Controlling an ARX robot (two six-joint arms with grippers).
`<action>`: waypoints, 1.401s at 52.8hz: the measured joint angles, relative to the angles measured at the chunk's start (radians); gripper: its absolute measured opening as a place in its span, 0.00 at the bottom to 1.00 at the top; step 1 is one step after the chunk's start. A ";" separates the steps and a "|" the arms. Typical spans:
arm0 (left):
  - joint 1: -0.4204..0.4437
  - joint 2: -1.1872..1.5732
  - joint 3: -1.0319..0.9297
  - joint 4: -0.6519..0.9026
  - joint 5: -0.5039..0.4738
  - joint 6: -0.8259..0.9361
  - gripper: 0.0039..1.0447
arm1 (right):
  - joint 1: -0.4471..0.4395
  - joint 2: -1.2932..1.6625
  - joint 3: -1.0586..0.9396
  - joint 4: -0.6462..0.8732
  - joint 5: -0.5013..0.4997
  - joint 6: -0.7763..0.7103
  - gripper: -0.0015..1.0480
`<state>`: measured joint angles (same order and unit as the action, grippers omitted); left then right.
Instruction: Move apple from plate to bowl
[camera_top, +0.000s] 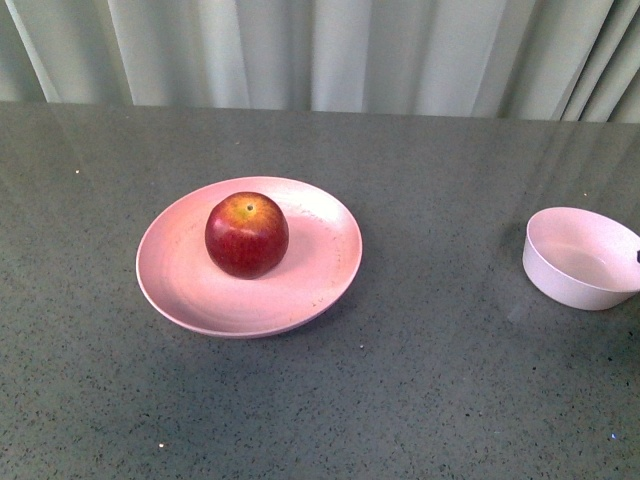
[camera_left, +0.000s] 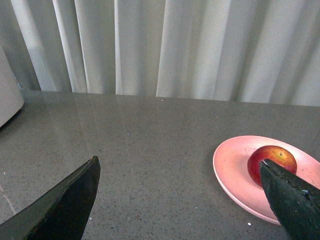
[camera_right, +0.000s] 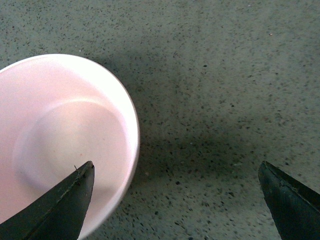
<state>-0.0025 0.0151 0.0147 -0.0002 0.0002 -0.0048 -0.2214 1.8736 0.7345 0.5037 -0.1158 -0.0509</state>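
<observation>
— Left end effector (camera_left: 178, 161) first: what's its state?
— Your left end effector has its jaws spread wide, with nothing between them but bare table (camera_left: 150, 150). In its wrist view, one dark finger (camera_left: 287, 200) covers the near edge of the apple (camera_left: 272, 154).
— And the right end effector (camera_right: 176, 164)?
— Also spread wide and holding nothing. One of its fingers (camera_right: 60, 210) shows over the inside of the bowl (camera_right: 60, 125), the other over speckled table beside the rim. You can tell from that view that it hangs low.
— Where is the apple?
— On the plate (camera_top: 170, 280), a little toward the far side of its middle. Its stem dimple points up, with the yellow-orange patch on top. You'll find the plate left of centre in the front view.
— And the bowl?
— Well apart from the plate, at the right edge of the front view, upright, its inside bare. Grey table lies between the two. A pale curtain (camera_top: 320, 50) hangs behind the far table edge.
</observation>
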 joint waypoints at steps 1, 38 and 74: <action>0.000 0.000 0.000 0.000 0.000 0.000 0.92 | 0.004 0.008 0.009 -0.006 0.000 0.009 0.91; 0.000 0.000 0.000 0.000 0.000 0.000 0.92 | 0.091 0.123 0.119 -0.062 0.054 0.088 0.48; 0.000 0.000 0.000 0.000 0.000 0.000 0.92 | 0.207 0.079 0.145 -0.121 0.032 0.218 0.02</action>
<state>-0.0025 0.0151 0.0147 -0.0002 0.0002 -0.0044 -0.0147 1.9530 0.8795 0.3828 -0.0841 0.1673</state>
